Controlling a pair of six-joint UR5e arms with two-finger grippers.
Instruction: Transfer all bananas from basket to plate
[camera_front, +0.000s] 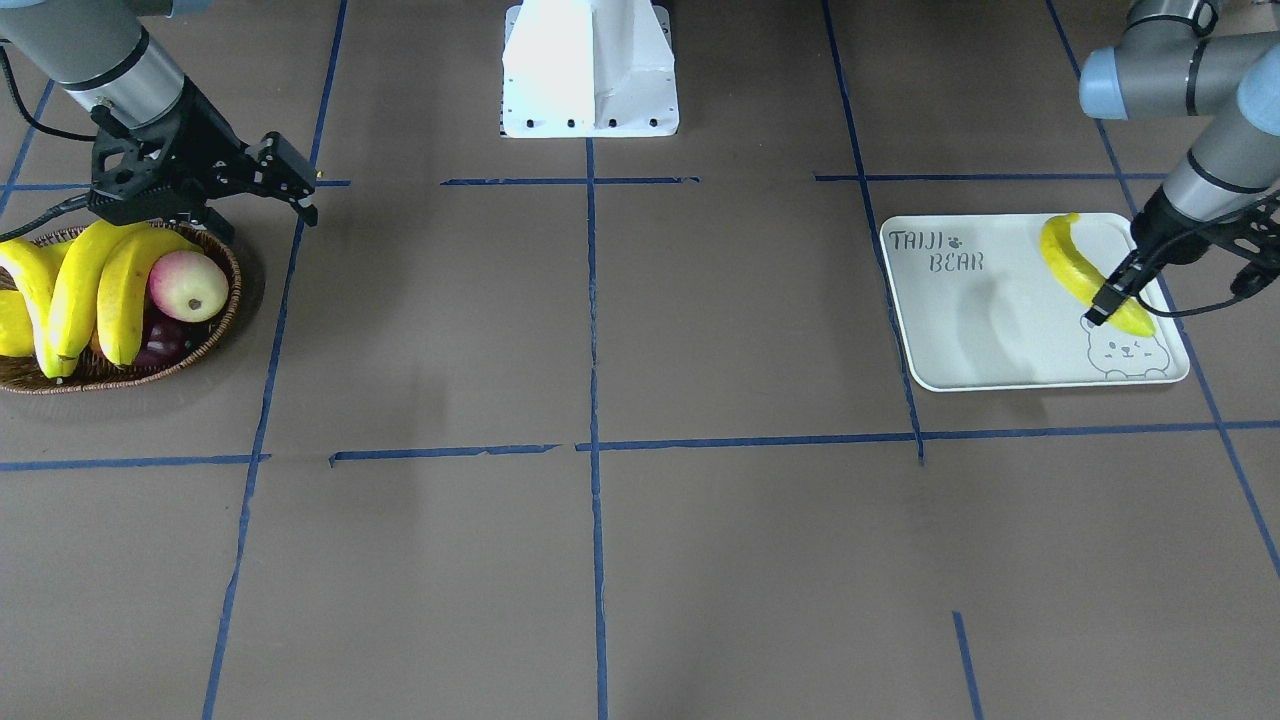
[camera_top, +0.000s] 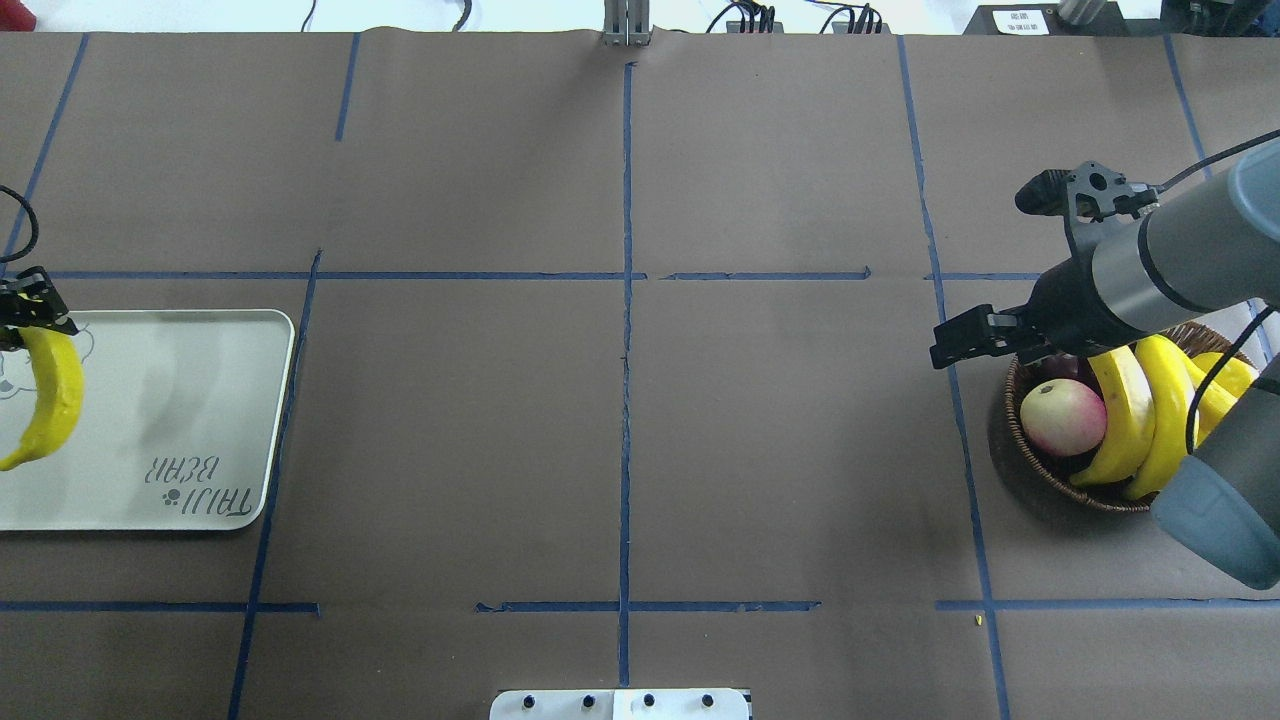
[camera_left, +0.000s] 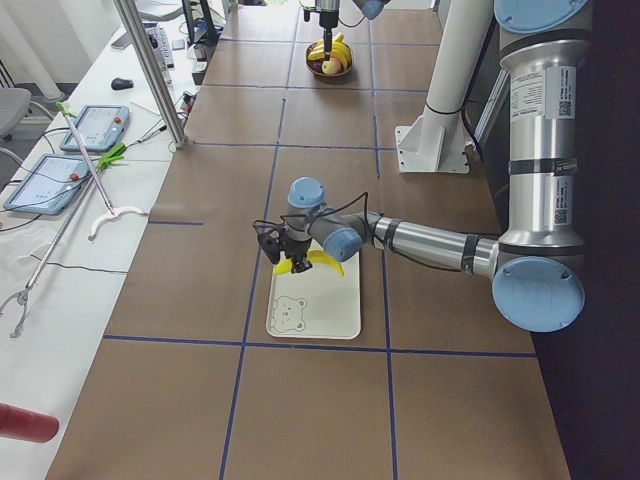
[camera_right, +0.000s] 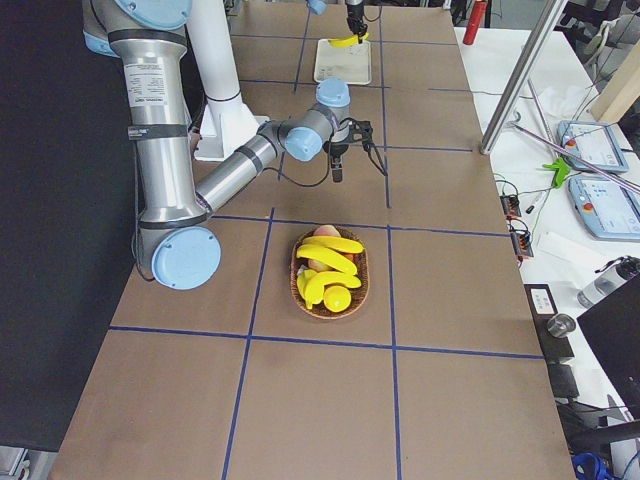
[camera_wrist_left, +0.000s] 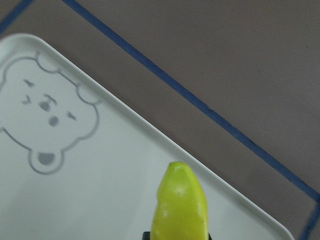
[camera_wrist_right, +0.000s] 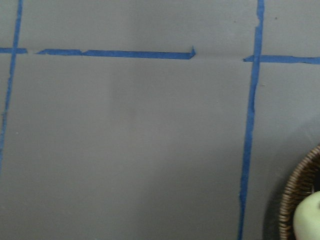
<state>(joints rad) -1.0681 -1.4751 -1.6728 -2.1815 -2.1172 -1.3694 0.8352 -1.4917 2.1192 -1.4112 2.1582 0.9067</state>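
Yellow bananas (camera_top: 1160, 420) lay in the basket (camera_top: 1010, 460) beside our right end effector (camera_top: 978, 278), apparently spread wide; the left end effector (camera_front: 1100, 305) clamped one at the plate (camera_front: 960, 330).

You are looking steeply down on a table (camera_front: 700, 560) covered in dull brown paper, marked into large rectangles by blue tape lines (camera_front: 592, 300). At top centre stands the robot's white base (camera_front: 590, 90). Right of centre the white plate (camera_front: 960, 330) lies flat, its left rim along a tape line. At the left edge sits the dark wicker basket (camera_front: 120, 378), partly cut off by the frame.
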